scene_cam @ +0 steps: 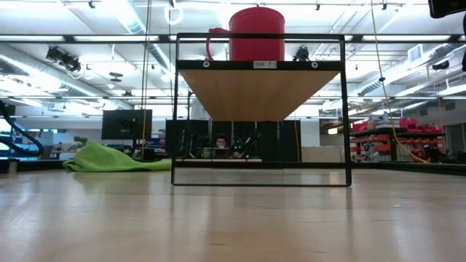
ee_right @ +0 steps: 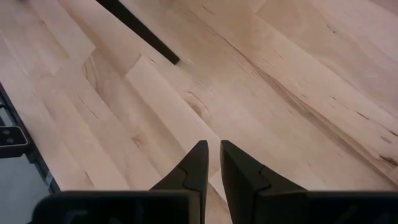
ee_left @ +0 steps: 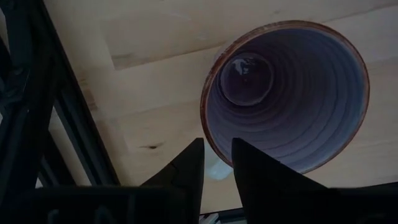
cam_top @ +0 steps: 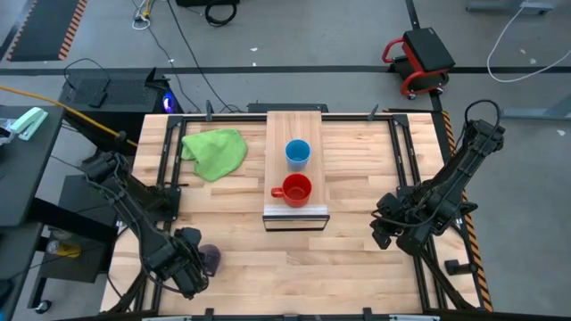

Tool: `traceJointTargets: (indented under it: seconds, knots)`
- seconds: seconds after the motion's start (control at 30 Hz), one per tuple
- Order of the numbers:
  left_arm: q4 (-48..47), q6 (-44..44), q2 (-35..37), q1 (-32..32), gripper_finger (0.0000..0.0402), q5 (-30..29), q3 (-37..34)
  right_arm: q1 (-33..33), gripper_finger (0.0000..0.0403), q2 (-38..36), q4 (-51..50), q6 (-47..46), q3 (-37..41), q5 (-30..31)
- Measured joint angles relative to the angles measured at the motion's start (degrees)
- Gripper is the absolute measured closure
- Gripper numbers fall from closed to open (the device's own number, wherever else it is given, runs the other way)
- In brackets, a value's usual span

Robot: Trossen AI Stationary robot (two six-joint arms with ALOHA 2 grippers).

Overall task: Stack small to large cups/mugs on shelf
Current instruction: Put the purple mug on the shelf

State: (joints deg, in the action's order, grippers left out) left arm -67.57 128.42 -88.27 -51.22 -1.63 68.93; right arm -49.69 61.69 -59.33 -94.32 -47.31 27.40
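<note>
Purple mug (ee_left: 292, 93) seemingly upright, mouth up, left pincer (ee_left: 217, 155) narrowly straddling its rim

The left hand (ee_left: 216, 163) hangs just over the pale purple translucent mug (ee_left: 292, 99), looking straight down into its open mouth. The mug's ribbed inner wall and dark, glossy bottom show clearly. The two dark fingers (ee_left: 186, 168) stand a narrow gap apart astride the mug's rim, one inside and one outside. Light-wood worktop (ee_left: 155, 74) lies beneath, and a black frame bar (ee_left: 37, 112) runs along one side.
</note>
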Motion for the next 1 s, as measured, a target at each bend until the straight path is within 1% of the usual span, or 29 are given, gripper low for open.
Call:
traceJointTargets:
  seconds: [0.5, 0.77, 1.0]
  knots:
    - [1.2, 0.3, -3.3, 0.3, 0.0311, 0.0, 0.0, 0.0, 0.0353, 0.0, 0.0, 0.0, 0.0, 0.0]
    - [1.4, 0.2, -3.6, 1.8, 0.0336, 0.1, 0.0, 0.0, 0.0353, 0.0, 0.0, 0.0, 0.0, 0.0]
    - [0.1, -1.6, -3.7, 4.2, 0.037, -0.8, 0.0, 0.0, 0.0353, 0.0, 0.0, 0.0, 0.0, 0.0]
